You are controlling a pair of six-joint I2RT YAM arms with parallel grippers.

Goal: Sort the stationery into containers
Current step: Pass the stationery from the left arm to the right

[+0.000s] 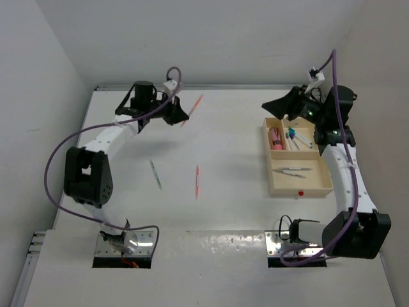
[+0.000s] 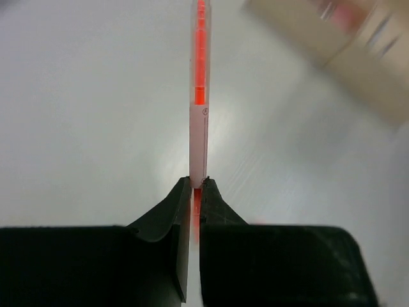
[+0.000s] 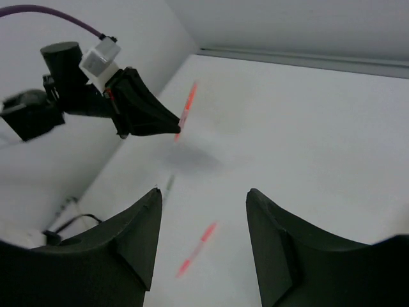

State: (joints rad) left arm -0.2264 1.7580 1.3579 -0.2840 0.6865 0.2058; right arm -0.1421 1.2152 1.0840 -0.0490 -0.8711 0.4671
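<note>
Three pens are outside the tray [image 1: 300, 190]. An orange pen [image 2: 199, 96] is pinched by its end in the closed left end effector [image 2: 198, 185], off the counter [image 1: 236, 211] at far left. A red pen [image 1: 197, 181] and a green pen [image 1: 155, 174] lie apart mid-counter. The tray holds one pink block [image 1: 275, 137], two grey pens [image 1: 291, 171] and perhaps three or four capped pens [image 1: 297, 136]. The right end effector [image 3: 204, 192] hangs half-open and empty over the tray's far end.

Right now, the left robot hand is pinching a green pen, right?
No. The pen pinched in the left gripper is orange-red and white, not green; the left wrist view shows it. A green pen lies loose on the table.
</note>
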